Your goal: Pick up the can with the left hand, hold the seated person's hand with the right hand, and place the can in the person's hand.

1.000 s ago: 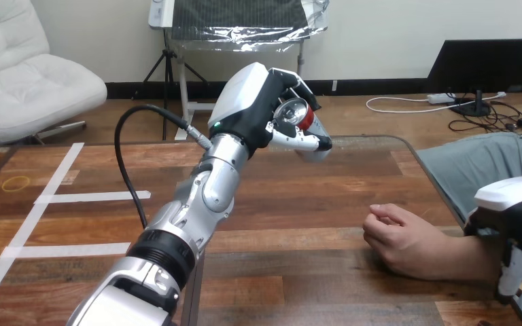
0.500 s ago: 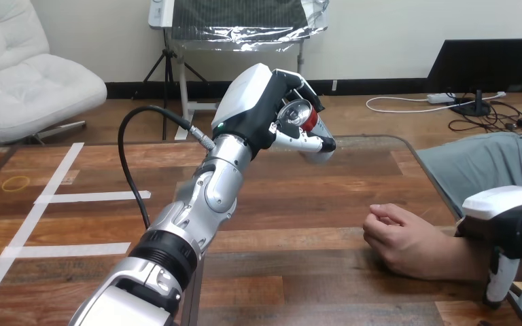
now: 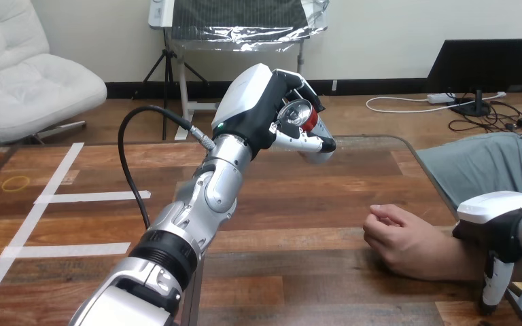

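My left hand (image 3: 250,102) is raised above the far middle of the wooden table (image 3: 299,204). Its fingers and thumb are curled round a red and silver can (image 3: 299,115), which lies tilted with its silver top facing me. The person's hand (image 3: 397,238) rests on the table at the right as a loose fist, knuckles towards the middle. My right hand (image 3: 499,221) sits over the person's forearm just behind the wrist, its white back facing up. How it meets the forearm is hidden from me.
White tape strips (image 3: 92,197) mark the table's left part, and a yellow rubber band (image 3: 15,183) lies at the far left. The table's right edge runs close by the person's arm. Bare wood lies between the can and the person's fist.
My right hand has slid left along the person's forearm towards the wrist. My left hand with the can has shifted slightly right, then held still. The person's fist has not moved.
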Controlling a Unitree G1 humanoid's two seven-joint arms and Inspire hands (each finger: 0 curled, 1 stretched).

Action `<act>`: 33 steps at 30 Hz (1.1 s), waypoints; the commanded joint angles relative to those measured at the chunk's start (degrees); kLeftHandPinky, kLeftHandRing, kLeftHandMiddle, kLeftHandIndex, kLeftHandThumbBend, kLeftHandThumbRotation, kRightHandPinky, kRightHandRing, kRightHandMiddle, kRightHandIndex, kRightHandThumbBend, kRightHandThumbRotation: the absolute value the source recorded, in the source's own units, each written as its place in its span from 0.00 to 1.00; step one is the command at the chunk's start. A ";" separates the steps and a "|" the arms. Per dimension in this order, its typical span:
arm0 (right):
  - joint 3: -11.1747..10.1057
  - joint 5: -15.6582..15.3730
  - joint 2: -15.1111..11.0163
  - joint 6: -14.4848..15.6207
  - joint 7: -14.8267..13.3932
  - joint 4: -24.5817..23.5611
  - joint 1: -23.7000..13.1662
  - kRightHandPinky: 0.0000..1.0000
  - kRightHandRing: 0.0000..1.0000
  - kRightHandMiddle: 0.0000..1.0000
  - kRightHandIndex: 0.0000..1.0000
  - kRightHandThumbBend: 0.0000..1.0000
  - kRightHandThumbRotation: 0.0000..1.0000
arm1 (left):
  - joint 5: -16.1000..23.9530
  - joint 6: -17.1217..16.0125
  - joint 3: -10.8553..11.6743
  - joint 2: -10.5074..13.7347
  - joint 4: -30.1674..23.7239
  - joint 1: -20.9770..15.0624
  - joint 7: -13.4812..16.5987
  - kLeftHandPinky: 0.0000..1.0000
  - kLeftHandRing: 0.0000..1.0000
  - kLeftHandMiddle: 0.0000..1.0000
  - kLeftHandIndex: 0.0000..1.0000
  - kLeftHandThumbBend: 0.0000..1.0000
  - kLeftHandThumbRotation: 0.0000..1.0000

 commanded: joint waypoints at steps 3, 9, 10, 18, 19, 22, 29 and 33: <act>1.33 -1.39 0.64 -0.06 0.23 0.50 -4.56 0.89 0.88 0.86 0.81 0.70 0.15 | -0.80 -0.69 -0.05 0.06 -1.03 -5.78 0.35 0.41 0.44 0.48 0.46 0.71 0.00; 0.96 -0.29 1.20 0.56 -0.19 0.32 -3.59 0.89 0.87 0.86 0.81 0.71 0.13 | -0.98 -1.03 0.02 0.16 -1.09 -5.56 -0.02 0.40 0.44 0.49 0.46 0.71 0.00; 0.97 -0.19 1.28 0.60 -0.30 0.38 -3.42 0.89 0.87 0.85 0.81 0.71 0.13 | -1.03 -1.12 0.05 0.17 -1.08 -5.51 -0.03 0.40 0.44 0.49 0.46 0.71 0.00; 1.44 -0.29 1.58 0.58 -0.55 0.76 -2.94 0.82 0.80 0.82 0.80 0.71 0.11 | -0.98 -0.89 0.00 0.37 -1.56 -5.19 -0.51 0.39 0.44 0.49 0.46 0.71 0.00; 1.55 -0.37 1.63 0.56 -0.62 0.82 -2.85 0.81 0.79 0.82 0.79 0.71 0.11 | -1.04 -0.84 0.02 0.39 -1.61 -5.14 -0.70 0.39 0.44 0.49 0.46 0.71 0.00; 1.64 -0.32 1.71 0.56 -0.72 0.76 -2.59 0.73 0.75 0.79 0.78 0.72 0.11 | -1.18 -0.76 0.14 0.42 -1.77 -4.98 -1.02 0.39 0.43 0.48 0.46 0.70 0.00; 1.51 0.41 1.87 0.66 -0.58 0.67 -2.01 0.46 0.53 0.62 0.68 0.73 0.07 | -0.78 -0.27 -0.02 0.59 -2.03 -4.79 -1.17 0.38 0.43 0.48 0.46 0.70 0.00; 1.66 0.35 2.03 1.27 -0.26 0.51 -1.81 0.39 0.47 0.56 0.62 0.73 0.06 | -0.73 -0.09 -0.04 0.64 -2.14 -4.70 -1.32 0.38 0.43 0.48 0.47 0.69 0.00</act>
